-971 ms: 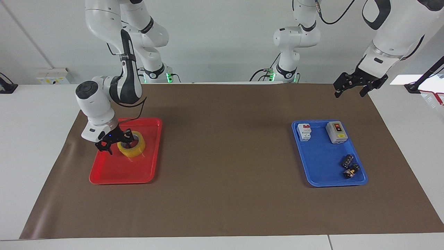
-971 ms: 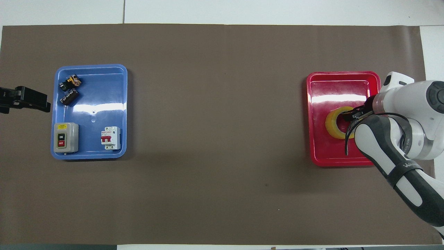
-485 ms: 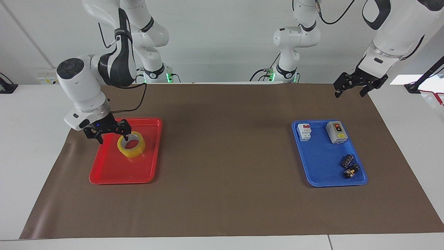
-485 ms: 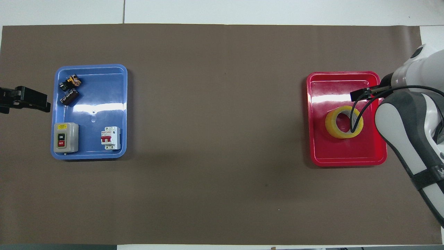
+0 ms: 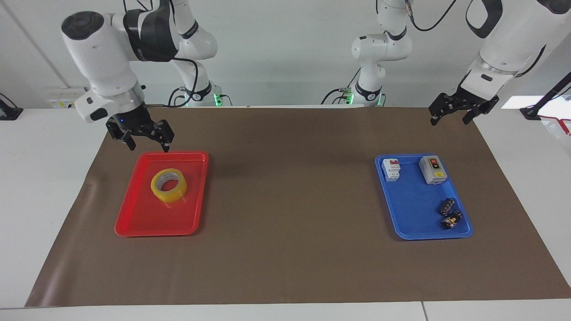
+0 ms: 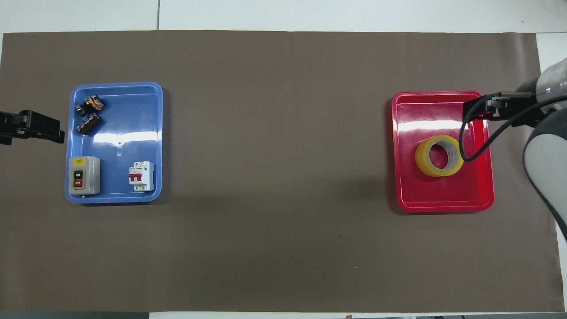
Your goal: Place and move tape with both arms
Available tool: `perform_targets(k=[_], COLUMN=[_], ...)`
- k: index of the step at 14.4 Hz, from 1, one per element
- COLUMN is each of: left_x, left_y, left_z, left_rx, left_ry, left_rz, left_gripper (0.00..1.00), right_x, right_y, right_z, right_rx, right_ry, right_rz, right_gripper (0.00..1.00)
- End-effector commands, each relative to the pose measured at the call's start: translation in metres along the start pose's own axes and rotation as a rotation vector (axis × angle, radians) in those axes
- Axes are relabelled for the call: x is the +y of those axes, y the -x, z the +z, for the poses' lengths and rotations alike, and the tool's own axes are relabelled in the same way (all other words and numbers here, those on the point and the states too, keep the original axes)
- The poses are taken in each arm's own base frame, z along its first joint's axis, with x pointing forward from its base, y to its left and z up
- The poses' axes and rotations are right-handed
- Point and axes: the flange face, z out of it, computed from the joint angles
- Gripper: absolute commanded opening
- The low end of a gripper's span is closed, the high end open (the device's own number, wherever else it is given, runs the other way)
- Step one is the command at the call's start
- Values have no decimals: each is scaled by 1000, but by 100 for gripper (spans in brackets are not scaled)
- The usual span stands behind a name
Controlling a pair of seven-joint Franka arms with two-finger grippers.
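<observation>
A: Where's the tape (image 5: 169, 185)?

B: Flat in the red tray (image 5: 142, 220), below the right gripper (image 5: 147, 141), nothing touching it.

A: And that gripper's fingers (image 5: 166, 143)?

B: Spread wide, holding nothing, up in the air over the tray.

A: The left gripper (image 5: 450, 114)?

B: Waiting over the bench's mat (image 5: 290, 200), close to the blue tray (image 5: 412, 214). Its fingers look parted, empty.

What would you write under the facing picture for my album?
Yellow tape lies in the red tray; right gripper raised, open.
</observation>
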Motion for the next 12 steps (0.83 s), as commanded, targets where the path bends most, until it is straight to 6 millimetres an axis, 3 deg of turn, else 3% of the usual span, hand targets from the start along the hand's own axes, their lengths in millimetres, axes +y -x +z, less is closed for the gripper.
perform_targets(k=[1,6,12], left_x=[-2,-2,-2], left_y=[8,8,8], left_z=[-3,-3,-2], left_rx=[-6,-6,-8], left_ry=[22,22,22], left_rz=[8,8,10], left_gripper=[100,100,100], right_x=[9,-2,3], right_y=[4,15,22], right_z=[-43,-49,-60], right_rx=[-34,-78,-97], right_ry=[1,14,43], right_rz=[35,16,-34], right_gripper=[100,100,100])
